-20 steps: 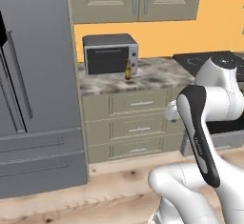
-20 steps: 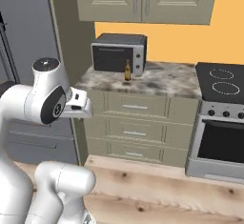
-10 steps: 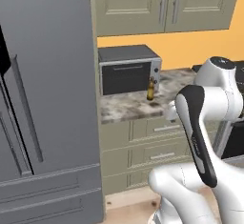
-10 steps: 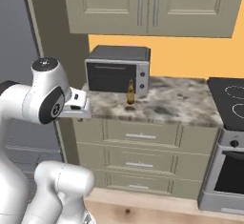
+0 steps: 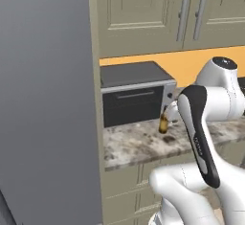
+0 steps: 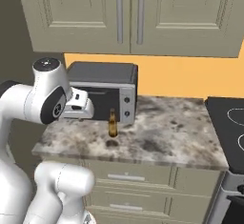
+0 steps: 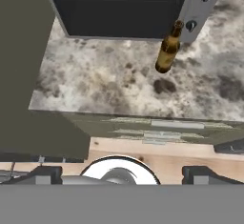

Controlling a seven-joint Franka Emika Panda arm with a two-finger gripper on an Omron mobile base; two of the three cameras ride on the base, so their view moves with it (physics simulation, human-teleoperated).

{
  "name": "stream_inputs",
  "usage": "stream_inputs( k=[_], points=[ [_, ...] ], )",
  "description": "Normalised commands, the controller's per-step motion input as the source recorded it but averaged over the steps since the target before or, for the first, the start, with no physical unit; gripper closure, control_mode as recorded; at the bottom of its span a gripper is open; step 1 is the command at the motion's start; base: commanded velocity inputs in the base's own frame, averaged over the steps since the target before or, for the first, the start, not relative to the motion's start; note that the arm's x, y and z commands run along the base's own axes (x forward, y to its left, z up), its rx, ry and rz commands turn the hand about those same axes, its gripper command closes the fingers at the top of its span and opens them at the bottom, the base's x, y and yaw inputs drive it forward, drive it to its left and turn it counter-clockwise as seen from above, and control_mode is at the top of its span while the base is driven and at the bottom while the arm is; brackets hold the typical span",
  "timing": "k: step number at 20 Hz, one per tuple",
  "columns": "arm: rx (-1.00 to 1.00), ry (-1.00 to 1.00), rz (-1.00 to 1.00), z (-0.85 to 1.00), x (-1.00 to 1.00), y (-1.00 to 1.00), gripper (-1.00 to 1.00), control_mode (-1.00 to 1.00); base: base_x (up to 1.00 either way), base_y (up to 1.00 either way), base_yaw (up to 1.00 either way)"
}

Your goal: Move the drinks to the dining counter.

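My base has driven in closer, so the counter [image 6: 157, 142] and microwave [image 6: 102, 92] loom larger, and the brown bottle [image 7: 169, 47] stands upright just before the microwave, ahead and right of my wide-open, empty pincer [image 7: 119, 174].

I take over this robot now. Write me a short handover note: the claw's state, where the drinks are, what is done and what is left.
Claw: open, holding nothing, back from the counter edge.
Brown glass bottle: upright on the marbled counter, just in front of the toaster oven, untouched. It also shows in the left base view and hand view.
Can: I cannot see it in these pictures.
Done: nothing moved yet.
Left: grasp the bottle, carry it to the dining counter, then find the can and move it too.
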Motion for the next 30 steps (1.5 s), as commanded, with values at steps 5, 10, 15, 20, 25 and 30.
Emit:
stream_inputs(
  k=[5, 10, 15, 20, 25, 30],
  points=[
    [0.0, 0.0, 0.0, 0.0, 0.0, 0.0, -1.0, 1.0, 1.0, -0.52, -0.2],
    [0.0, 0.0, 0.0, 0.0, 0.0, 0.0, -1.0, 1.0, 0.67, -0.29, -0.08],
    [0.0, 0.0, 0.0, 0.0, 0.0, 0.0, -1.0, 1.0, 0.26, -0.37, -0.09],
    [0.0, 0.0, 0.0, 0.0, 0.0, 0.0, -1.0, 1.0, 0.84, -0.97, 0.03],
    [0.0, 0.0, 0.0, 0.0, 0.0, 0.0, -1.0, 1.0, 0.8, -1.0, 0.14],
    [0.0, 0.0, 0.0, 0.0, 0.0, 0.0, -1.0, 1.0, 0.84, -1.0, 0.18]
  ],
)
